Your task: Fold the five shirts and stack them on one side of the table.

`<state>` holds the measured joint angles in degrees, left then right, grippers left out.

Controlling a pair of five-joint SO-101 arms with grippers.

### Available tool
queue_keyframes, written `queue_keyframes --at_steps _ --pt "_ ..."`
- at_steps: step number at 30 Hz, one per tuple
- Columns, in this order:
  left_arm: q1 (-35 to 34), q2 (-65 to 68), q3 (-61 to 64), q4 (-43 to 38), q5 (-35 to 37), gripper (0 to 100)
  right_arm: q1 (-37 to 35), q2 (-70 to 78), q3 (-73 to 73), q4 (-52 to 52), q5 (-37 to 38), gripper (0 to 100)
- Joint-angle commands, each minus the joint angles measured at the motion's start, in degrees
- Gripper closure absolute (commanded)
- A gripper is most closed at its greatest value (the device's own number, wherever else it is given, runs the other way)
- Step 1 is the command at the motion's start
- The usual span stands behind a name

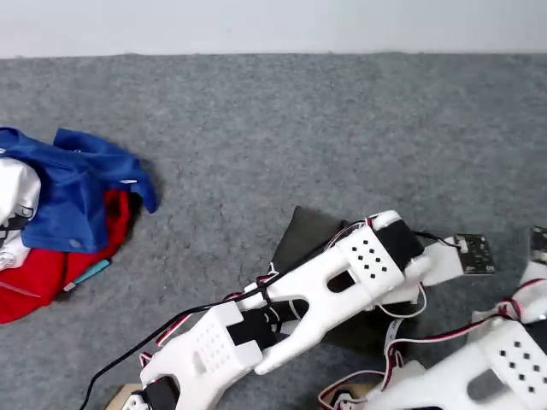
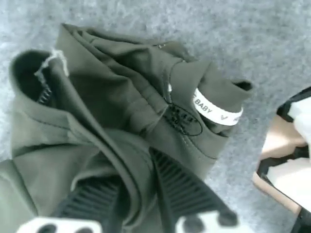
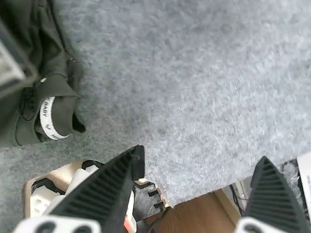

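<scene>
**Pinching the olive shirt near the arms' side of the table**

Seen in the left wrist view, the left gripper (image 2: 129, 170) has its two black ribbed fingers (image 2: 182, 187) closed on a thick fold of the olive shirt (image 2: 121, 97), with cloth pressed between them. The shirt is bunched and creased rather than flat. Its collar end, marked by a white neck label (image 2: 216, 112), lies at the far side from the fingers and points toward a wooden base (image 2: 274, 160) at the table's edge.

In the high view the white left arm (image 1: 342, 278) lies across the shirt and hides most of it. One dark corner (image 1: 303, 235) pokes out from under the arm toward the far wall. With so much covered and crumpled, the shirt's long axis cannot be told.

The right gripper (image 3: 201, 158) hangs over bare table with its fingers spread wide and nothing between them. The olive shirt and its label lie off to one side of it, apart from the fingers.

The table (image 1: 342, 128) has a grey carpet-like cover. Well apart from the olive shirt, at the table's left end, lies a loose heap: a blue shirt (image 1: 73, 196) draped over a red shirt (image 1: 43, 265), with a white shirt (image 1: 17, 201) at the very edge.
</scene>
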<state>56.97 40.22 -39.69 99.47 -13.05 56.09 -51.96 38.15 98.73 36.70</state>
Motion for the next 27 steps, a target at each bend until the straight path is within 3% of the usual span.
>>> queue_keyframes --at_steps 1,12,20,27 --pt "0.53 -0.79 -1.54 0.79 0.44 98 0.84 -0.48 0.0 0.57 0.26 65.8" --pt "0.62 -0.62 -7.96 0.88 0.09 98 0.66 -0.57 0.0 3.03 0.26 65.7" --pt "0.62 -0.62 -7.16 0.97 0.26 69 0.57 -0.66 0.0 3.82 0.53 65.9" --pt "-2.46 -3.34 -16.31 0.97 0.35 68 0.57 -0.57 0.09 3.82 0.53 65.9"
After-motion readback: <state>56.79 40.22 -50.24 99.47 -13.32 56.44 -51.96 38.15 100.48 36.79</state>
